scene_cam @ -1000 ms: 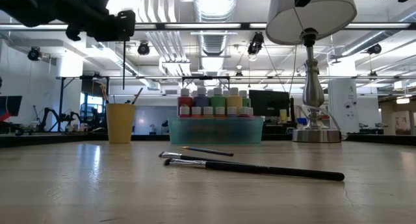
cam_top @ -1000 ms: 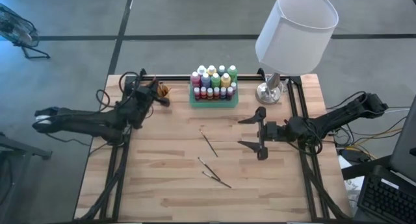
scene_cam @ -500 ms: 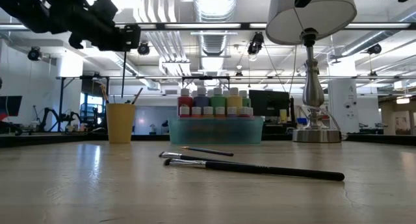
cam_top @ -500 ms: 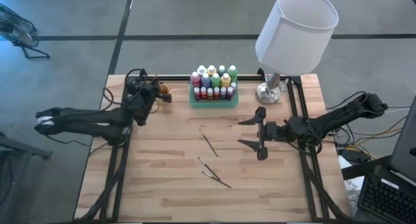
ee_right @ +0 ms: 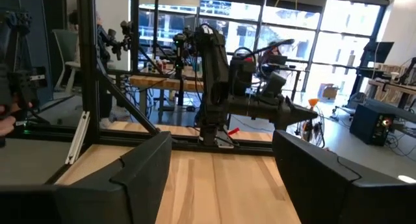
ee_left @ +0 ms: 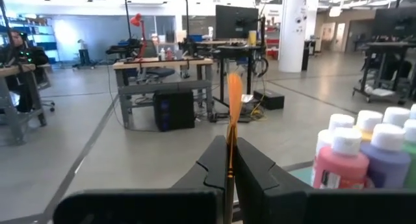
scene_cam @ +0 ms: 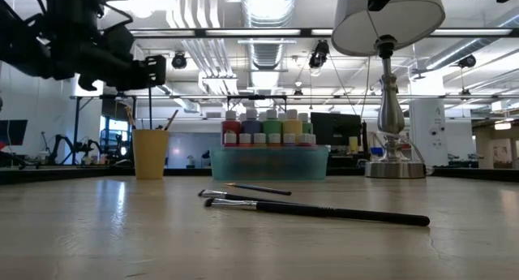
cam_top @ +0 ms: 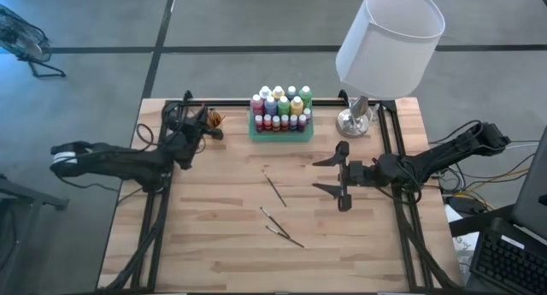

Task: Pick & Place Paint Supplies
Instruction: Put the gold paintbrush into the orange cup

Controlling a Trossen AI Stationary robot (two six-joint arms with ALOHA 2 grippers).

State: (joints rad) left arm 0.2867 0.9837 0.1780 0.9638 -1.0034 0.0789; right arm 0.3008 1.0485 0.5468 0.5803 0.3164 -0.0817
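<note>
The bench (cam_top: 214, 235) is pale wood planks, and both my arms reach over it from opposite sides. A lamp (cam_top: 389, 38) with a white shade stands at the far edge, beyond my right jaws. Between the two sets of jaws, along that same far edge, sits the green tray (cam_top: 279, 132), packed with upright paint bottles (cam_top: 279, 107) in red, yellow, green, blue and white, all pale-capped.

My left jaws (cam_top: 205, 122) hover above the bench, just beside the orange cup (cam_top: 215, 120), with the tray off to their right. They are pinched narrow on a thin paintbrush (ee_left: 231, 130); in the left wrist view its orange bristle tip rises straight up from between the two fingers (ee_left: 253, 169). In the low view the cup (scene_cam: 151, 152) holds further brushes standing on end.

My right jaws (cam_top: 340, 177) hang over the bench on the lamp side, the two fingers (ee_right: 140, 169) standing well apart with nothing between them.

Three loose paintbrushes (cam_top: 274, 190) lie flat on the bench out in front of my right jaws, between the two arms: one alone, nearer the tray, and two close together, farther from it.
</note>
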